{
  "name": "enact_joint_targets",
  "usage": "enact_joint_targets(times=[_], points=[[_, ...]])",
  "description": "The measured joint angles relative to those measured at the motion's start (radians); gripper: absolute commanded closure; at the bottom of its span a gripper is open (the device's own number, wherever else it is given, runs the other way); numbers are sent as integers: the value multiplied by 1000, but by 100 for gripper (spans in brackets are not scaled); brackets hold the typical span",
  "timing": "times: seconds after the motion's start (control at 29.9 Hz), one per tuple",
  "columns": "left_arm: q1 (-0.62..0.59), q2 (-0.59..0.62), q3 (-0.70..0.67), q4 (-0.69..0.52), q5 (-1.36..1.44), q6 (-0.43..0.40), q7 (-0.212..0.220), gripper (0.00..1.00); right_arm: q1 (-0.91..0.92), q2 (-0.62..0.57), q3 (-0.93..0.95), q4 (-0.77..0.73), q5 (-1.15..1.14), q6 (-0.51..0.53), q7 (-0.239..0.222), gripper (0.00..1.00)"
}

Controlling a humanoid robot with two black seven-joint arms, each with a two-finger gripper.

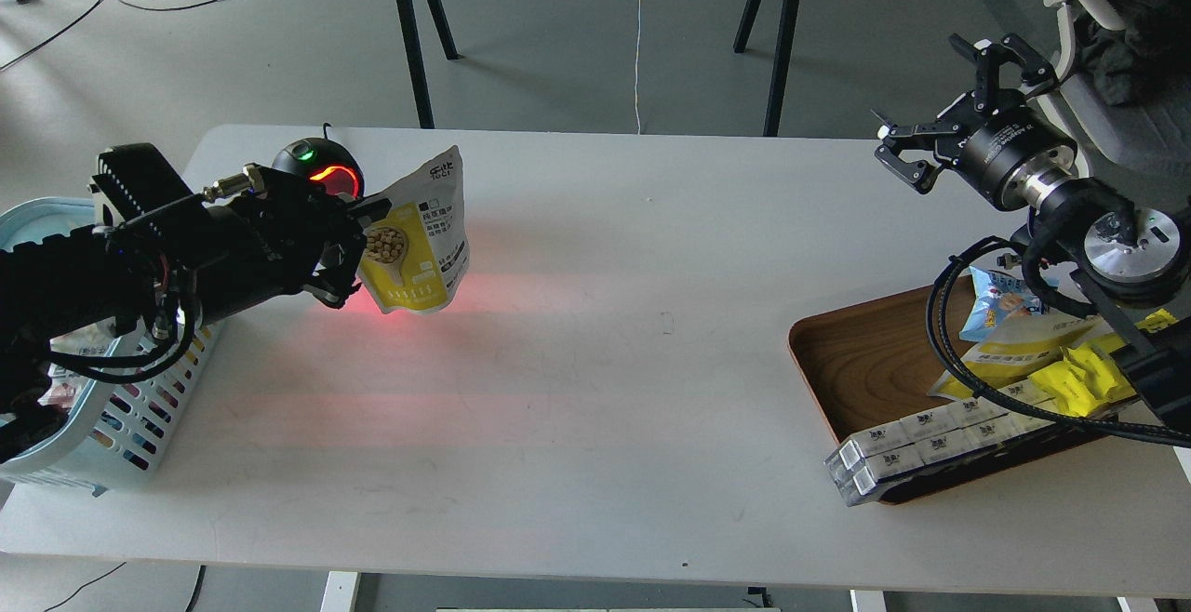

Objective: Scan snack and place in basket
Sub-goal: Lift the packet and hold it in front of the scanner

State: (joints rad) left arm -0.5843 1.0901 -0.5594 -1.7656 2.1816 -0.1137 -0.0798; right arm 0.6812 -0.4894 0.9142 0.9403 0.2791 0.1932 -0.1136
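My left gripper (358, 254) is shut on the left edge of the snack (417, 238), a flat yellow-and-white pouch with a round picture of beige nuts. It holds the pouch upright above the table, just right of the black scanner (316, 168), which glows red with a green light on top. The light blue basket (112, 421) stands at the table's left edge, partly hidden under my left arm. My right gripper (958, 91) is open and empty, raised above the table's far right edge.
A brown wooden tray (861, 361) at the right holds white boxes (916, 449), bright yellow wrappers (1084, 379) and a small blue packet (996, 300). Black cables loop over the tray. Red scanner light falls across the white table (595, 314). A chair stands at the far right.
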Motion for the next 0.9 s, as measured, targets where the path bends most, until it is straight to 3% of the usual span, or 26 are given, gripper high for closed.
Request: enact_joint_targets(times=[0.6, 0.9], points=[[-90, -56, 0, 0, 0, -117, 3, 100, 3, 2, -21, 0, 0, 0, 1, 3], [-95, -113, -10, 0, 0, -112, 15, 100, 4, 1, -23, 0, 0, -2, 0, 3]])
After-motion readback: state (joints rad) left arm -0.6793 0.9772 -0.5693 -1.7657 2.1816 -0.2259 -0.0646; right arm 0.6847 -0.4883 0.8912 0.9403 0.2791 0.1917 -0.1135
